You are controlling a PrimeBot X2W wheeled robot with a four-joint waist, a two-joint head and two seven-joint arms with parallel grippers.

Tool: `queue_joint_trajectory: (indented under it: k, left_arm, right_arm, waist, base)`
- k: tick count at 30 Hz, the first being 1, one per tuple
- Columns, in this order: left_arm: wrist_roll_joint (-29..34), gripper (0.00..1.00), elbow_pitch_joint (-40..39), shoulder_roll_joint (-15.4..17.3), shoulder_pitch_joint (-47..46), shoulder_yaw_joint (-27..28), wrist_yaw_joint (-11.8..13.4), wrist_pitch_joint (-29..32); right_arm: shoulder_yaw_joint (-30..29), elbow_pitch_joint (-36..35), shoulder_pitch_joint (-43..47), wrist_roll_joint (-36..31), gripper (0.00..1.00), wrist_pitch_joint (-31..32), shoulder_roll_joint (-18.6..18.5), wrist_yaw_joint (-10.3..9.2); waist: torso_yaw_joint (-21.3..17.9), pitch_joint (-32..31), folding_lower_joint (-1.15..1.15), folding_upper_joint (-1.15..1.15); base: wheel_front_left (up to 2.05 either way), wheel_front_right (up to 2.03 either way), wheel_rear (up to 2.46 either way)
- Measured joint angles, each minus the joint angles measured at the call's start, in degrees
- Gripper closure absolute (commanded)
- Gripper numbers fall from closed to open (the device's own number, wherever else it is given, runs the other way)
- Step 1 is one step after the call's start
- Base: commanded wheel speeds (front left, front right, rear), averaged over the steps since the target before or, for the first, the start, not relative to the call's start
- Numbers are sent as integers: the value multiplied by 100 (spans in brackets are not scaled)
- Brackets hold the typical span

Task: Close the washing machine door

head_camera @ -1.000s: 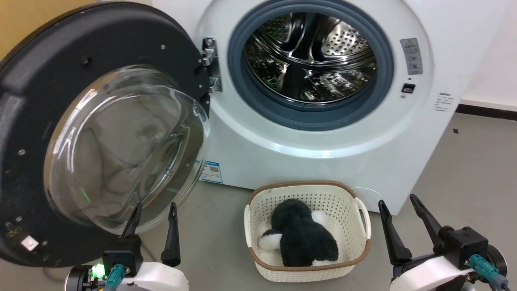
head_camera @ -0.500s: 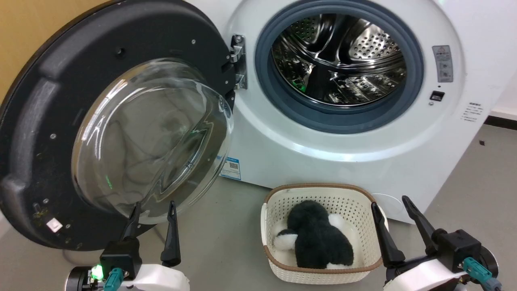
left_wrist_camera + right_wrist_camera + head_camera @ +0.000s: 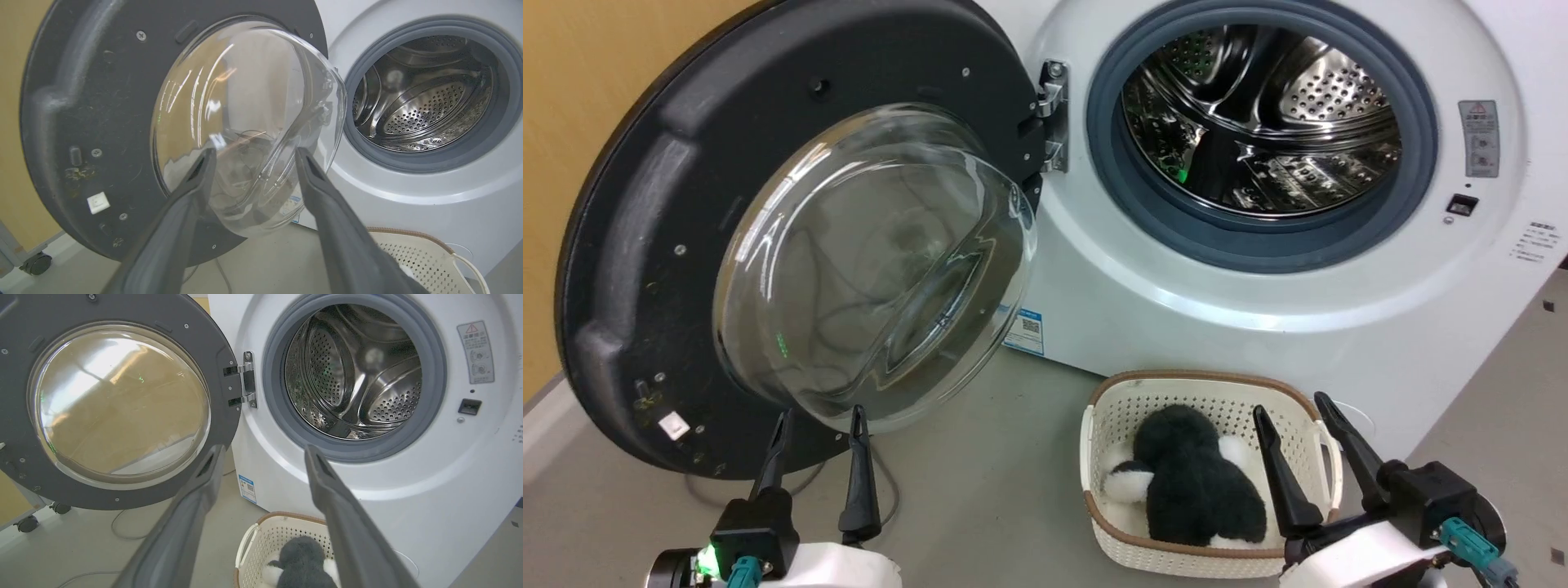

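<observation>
**Black-rimmed washing machine door [image 3: 800,245] stands wide open**

Glass bulges outward from the door's centre. The door hangs on a metal hinge [image 3: 1054,114] at the left edge of the washing machine [image 3: 1258,327] opening, swung fully clear to the machine's left. The perforated steel drum [image 3: 1258,122] and the grey rubber gasket [image 3: 1127,204] lie bare in the machine's front. A small blue label [image 3: 1023,331] sits low on that front, below the hinge.

On the grey floor [image 3: 980,506] just in front of the machine stands a cream perforated basket [image 3: 1111,408] with a brown rim, holding a black-and-white plush toy [image 3: 1192,482].

The left gripper [image 3: 821,411] hangs in front of the door's lower edge, fingers spread wide and holding nothing. Whether they touch the glass cannot be told. The right gripper [image 3: 1288,403], equally spread and empty, hangs by the basket's right side, in front of the machine.
</observation>
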Motion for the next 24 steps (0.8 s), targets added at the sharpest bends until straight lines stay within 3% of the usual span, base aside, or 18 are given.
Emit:
queue_joint_trajectory:
  k: [24]
  left_arm:
    - [-168, 0, -244, 1, 211, 0, 280, -279]
  right_arm:
    - [360, 247, -220, 164, 0, -278, 3, 0]
  waist:
    - [589, 31, 0, 0]
  base:
    - [0, 0, 0]
